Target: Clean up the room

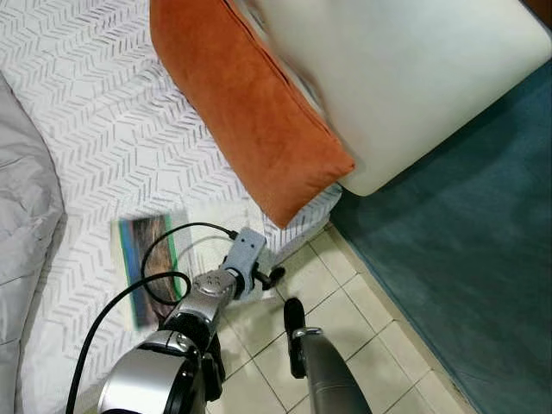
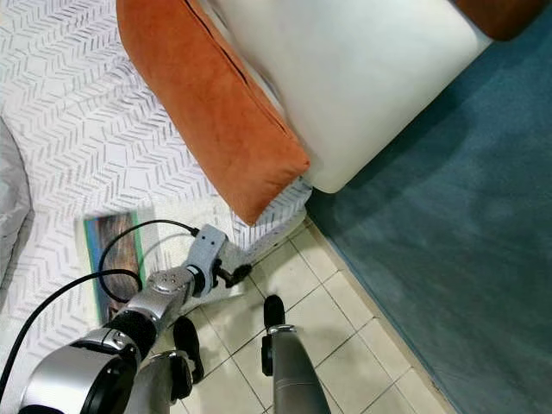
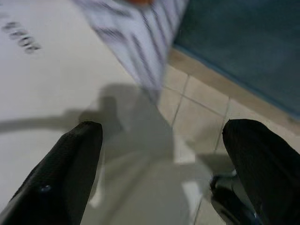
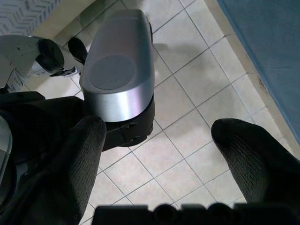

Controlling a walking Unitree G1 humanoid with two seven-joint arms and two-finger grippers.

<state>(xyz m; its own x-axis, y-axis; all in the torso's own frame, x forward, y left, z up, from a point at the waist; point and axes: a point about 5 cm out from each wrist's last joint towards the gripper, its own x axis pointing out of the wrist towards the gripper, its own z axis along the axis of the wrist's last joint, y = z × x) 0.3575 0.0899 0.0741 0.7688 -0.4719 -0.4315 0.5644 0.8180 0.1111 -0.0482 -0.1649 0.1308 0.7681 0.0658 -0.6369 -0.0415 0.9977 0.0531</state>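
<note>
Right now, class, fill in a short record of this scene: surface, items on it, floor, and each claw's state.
surface: white chevron-patterned bed cover
items: orange suede cushion; large cream cushion; thin picture book with a green edge
floor: beige tiles beside a teal wall
left claw: open, at the bed's corner beside the book
right claw: open, hanging over the tiles
</note>
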